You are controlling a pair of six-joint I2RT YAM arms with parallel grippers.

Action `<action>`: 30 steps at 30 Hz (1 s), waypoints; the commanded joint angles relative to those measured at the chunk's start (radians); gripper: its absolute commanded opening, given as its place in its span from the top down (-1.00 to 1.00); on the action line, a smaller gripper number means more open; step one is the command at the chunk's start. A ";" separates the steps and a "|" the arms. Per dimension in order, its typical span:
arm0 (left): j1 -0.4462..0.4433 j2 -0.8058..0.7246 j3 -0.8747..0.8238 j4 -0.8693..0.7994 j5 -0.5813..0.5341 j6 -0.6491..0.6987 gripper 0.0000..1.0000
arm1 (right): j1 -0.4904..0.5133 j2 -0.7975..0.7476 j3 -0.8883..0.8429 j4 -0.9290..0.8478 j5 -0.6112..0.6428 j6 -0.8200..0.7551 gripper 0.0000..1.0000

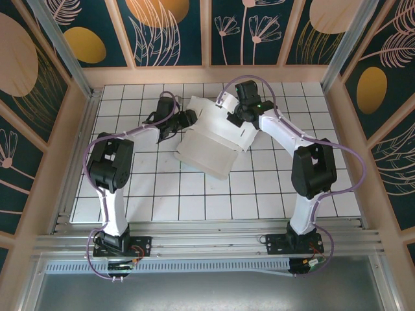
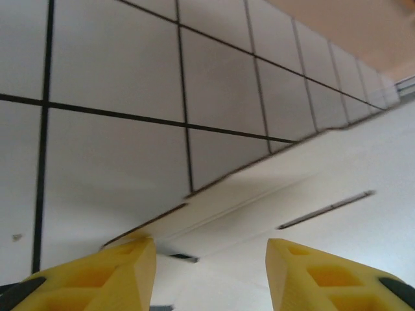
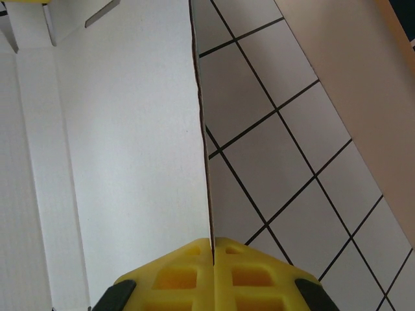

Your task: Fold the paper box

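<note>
The paper box [image 1: 211,141] lies partly folded in the middle of the tiled table, its pale whitish-grey side showing. My right gripper [image 1: 235,118] is at the box's far right part, shut on a thin upright flap. In the right wrist view the flap's edge [image 3: 202,129] runs straight into the closed yellow fingertips [image 3: 213,245]. My left gripper [image 1: 188,119] sits at the box's far left edge. Its yellow fingers [image 2: 123,269] stand apart, gripper [image 2: 211,262] open, over a white panel with a slot [image 2: 324,210]. The left fingertip is next to a flap's edge.
White tiled table [image 1: 194,201] with black grid lines, fenced by pale wooden walls [image 1: 71,129] on the left, right and back. Free tiles lie in front of the box and to both sides. The arm bases stand at the near edge [image 1: 207,240].
</note>
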 commanded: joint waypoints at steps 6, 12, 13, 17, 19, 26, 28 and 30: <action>0.012 0.051 0.023 -0.107 0.047 0.207 -0.10 | 0.001 -0.008 0.038 -0.027 0.012 0.022 1.00; 0.022 0.099 0.067 -0.095 0.135 0.230 0.11 | 0.001 -0.003 0.050 -0.021 -0.002 0.038 1.00; 0.021 0.097 0.064 -0.089 0.143 0.227 0.17 | 0.001 -0.001 0.052 -0.022 0.000 0.038 1.00; 0.022 0.076 0.044 -0.057 0.158 0.222 0.41 | 0.001 0.008 0.061 -0.030 0.008 0.042 1.00; 0.022 0.066 0.035 -0.050 0.159 0.228 0.44 | 0.002 0.008 0.060 -0.030 0.007 0.044 1.00; 0.020 0.032 0.002 -0.029 0.167 0.298 0.57 | 0.005 0.015 0.061 -0.034 0.003 0.055 1.00; 0.021 0.020 -0.011 -0.023 0.167 0.326 0.50 | 0.006 0.018 0.058 -0.033 0.001 0.057 1.00; 0.019 0.006 -0.019 -0.020 0.157 0.355 0.40 | 0.007 0.019 0.056 -0.033 0.002 0.057 1.00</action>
